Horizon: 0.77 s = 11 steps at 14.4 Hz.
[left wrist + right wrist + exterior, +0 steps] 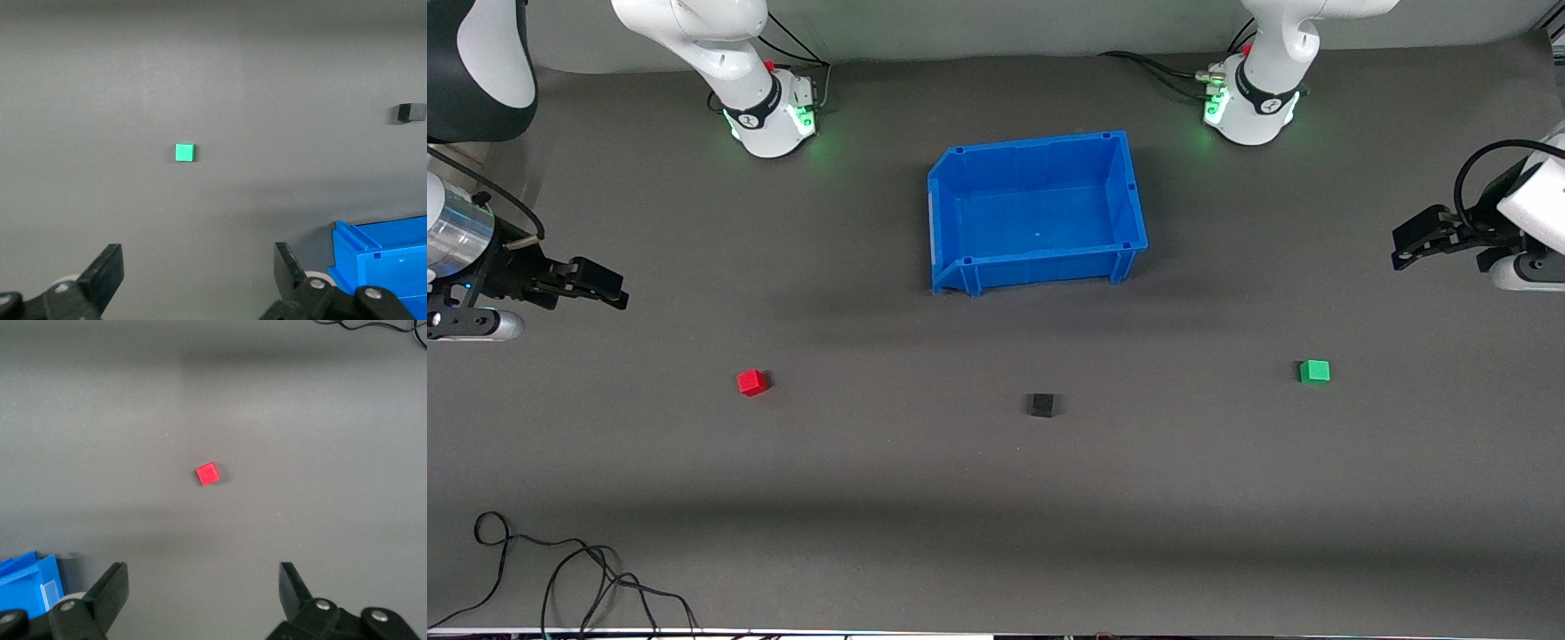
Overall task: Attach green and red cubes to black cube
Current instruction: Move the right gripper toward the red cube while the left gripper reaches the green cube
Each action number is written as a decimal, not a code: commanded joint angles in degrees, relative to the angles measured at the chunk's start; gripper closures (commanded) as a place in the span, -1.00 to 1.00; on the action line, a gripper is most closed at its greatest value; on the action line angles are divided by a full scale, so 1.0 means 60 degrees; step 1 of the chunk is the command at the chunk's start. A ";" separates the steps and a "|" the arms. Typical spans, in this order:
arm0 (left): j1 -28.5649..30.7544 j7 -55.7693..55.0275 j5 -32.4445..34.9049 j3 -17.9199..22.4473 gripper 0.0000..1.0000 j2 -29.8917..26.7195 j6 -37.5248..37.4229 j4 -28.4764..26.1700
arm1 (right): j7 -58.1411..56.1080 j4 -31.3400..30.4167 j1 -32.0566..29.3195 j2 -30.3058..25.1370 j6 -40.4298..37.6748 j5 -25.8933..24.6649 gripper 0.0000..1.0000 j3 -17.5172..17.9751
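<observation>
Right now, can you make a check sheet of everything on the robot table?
Surface: dark grey table, flat.
Job's things: red cube, black cube and green cube lie apart in a rough row; none joined.
Clutter: blue bin, nothing in it, farther from the front camera than the cubes.
Grippers: left pincer open, up in the air near the green cube; right pincer open, near the red cube; both wait.
Cables: loose black cable at the table's near edge.
Surroundings: two more white robot arms at the table's far edge, behind the bin.

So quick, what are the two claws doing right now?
Left gripper: open, holding nothing, above bare table.
Right gripper: open, holding nothing, above bare table.
</observation>
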 commanded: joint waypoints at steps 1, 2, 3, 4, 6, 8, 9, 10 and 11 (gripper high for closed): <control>-0.0112 0.0105 0.0184 0.0078 -1.00 0.0072 -0.0133 0.0190 | 0.0211 0.0121 0.0056 0.0049 0.0025 -0.0189 -1.00 -0.0007; -0.0097 0.0105 0.0184 0.0078 -1.00 0.0072 -0.0133 0.0190 | 0.0254 0.0106 0.0057 0.0063 0.0025 -0.0175 -1.00 -0.0007; -0.0097 0.0105 0.0184 0.0078 -1.00 0.0072 -0.0133 0.0190 | 0.0298 0.0106 0.0071 0.0078 0.0025 -0.0175 -1.00 -0.0007; -0.0097 0.0105 0.0184 0.0078 -1.00 0.0072 -0.0147 0.0190 | 0.0299 0.0092 0.0057 0.0107 0.0040 -0.0131 -1.00 -0.0007; -0.0097 0.0105 0.0184 0.0092 -1.00 0.0072 -0.0133 0.0190 | 0.0372 -0.0011 0.0056 0.0195 0.0142 -0.0029 -1.00 -0.0022; -0.0097 -0.0011 0.0170 0.0092 -1.00 0.0086 -0.0133 0.0204 | 0.0387 -0.0623 0.0275 0.0210 0.0652 -0.0043 -1.00 0.0008; -0.0097 -0.0143 0.0083 0.0092 -1.00 0.0101 -0.0133 0.0219 | 0.0387 -0.0844 0.0581 0.0195 0.0931 -0.0130 -1.00 0.0008; -0.0054 -0.0275 0.0024 0.0107 -1.00 0.0101 -0.0147 0.0219 | 0.0271 -0.1078 0.0613 0.0195 0.1252 -0.0145 -1.00 -0.0007; 0.0048 -0.0726 -0.0078 0.0107 -1.00 0.0101 -0.0220 0.0234 | 0.0183 -0.1414 0.0613 0.0195 0.1604 -0.0146 -1.00 0.0008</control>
